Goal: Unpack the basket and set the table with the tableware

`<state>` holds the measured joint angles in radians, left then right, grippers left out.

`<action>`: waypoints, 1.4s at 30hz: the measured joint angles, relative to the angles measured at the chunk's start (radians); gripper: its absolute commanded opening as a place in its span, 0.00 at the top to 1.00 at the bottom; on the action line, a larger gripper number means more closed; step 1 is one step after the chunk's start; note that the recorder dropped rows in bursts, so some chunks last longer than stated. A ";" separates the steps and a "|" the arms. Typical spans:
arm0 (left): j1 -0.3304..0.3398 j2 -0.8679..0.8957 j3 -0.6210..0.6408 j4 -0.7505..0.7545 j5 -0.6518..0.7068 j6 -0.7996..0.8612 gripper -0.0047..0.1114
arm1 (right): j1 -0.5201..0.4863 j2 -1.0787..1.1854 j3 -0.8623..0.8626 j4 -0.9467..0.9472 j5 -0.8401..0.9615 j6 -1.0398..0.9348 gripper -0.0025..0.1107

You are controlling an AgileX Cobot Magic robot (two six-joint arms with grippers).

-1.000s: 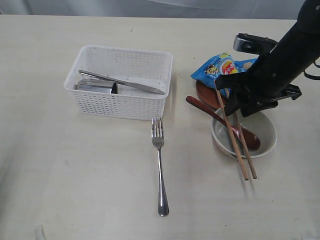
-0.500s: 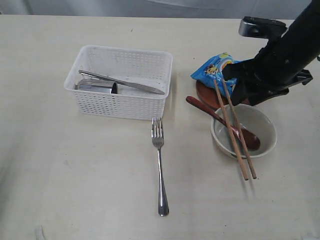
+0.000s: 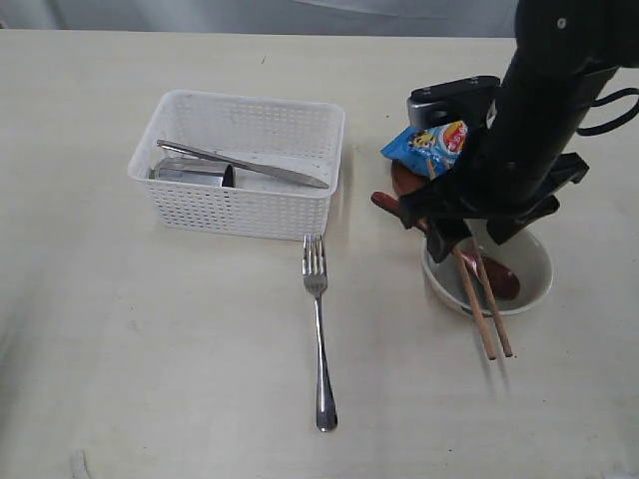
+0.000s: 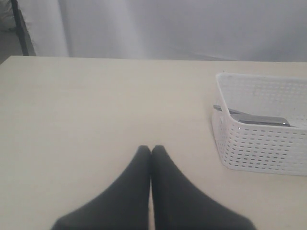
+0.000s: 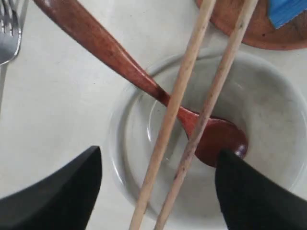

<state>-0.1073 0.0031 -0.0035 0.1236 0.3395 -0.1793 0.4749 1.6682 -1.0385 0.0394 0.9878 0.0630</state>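
Note:
The white basket [image 3: 250, 102] stands at the left on the table [image 3: 150, 349], holding a steel knife [image 3: 250, 166] and a steel cup [image 3: 195, 174]. A fork [image 3: 319, 339] lies in front of it. My right gripper [image 3: 474, 232] hangs open over the white bowl [image 3: 537, 261], its fingers astride the two chopsticks [image 3: 486, 324] that lie across the bowl. The wooden spoon [image 3: 387, 205] rests in the bowl. In the right wrist view the gripper [image 5: 159, 153] is open around the chopsticks [image 5: 180, 96], spoon [image 5: 115, 57] and bowl [image 5: 117, 143]. My left gripper [image 4: 151, 149] is shut and empty, away from the basket [image 4: 259, 143].
A blue snack bag [image 3: 431, 142] lies on the brown plate [image 3: 402, 182] behind the bowl. The plate [image 5: 230, 26] and the fork's tines [image 5: 9, 33] show at the edges of the right wrist view. Bare tabletop spreads left of the fork and in front of it.
My right arm drew back behind the bowl half a second ago, then swung forward and left over it again. The chopsticks, spoon, fork and basket stay put.

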 measured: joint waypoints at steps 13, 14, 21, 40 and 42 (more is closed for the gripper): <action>0.000 0.000 0.000 0.000 0.000 0.000 0.96 | 0.044 0.079 0.008 -0.059 -0.010 0.126 0.49; 0.000 0.000 0.000 0.000 0.000 0.000 0.96 | 0.044 0.079 0.008 -0.059 -0.010 0.126 0.54; 0.000 0.000 0.000 0.000 0.000 0.000 0.96 | 0.044 0.080 0.008 -0.109 -0.010 0.128 0.71; 0.000 0.000 0.000 0.000 0.000 0.000 0.96 | 0.044 0.080 0.008 -0.123 -0.008 0.149 0.69; 0.000 0.000 0.000 0.000 0.000 0.000 0.96 | 0.044 0.080 0.008 -0.123 0.000 0.147 0.65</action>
<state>-0.1073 0.0031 -0.0035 0.1236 0.3395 -0.1793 0.5187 1.7482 -1.0309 -0.0835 0.9881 0.2101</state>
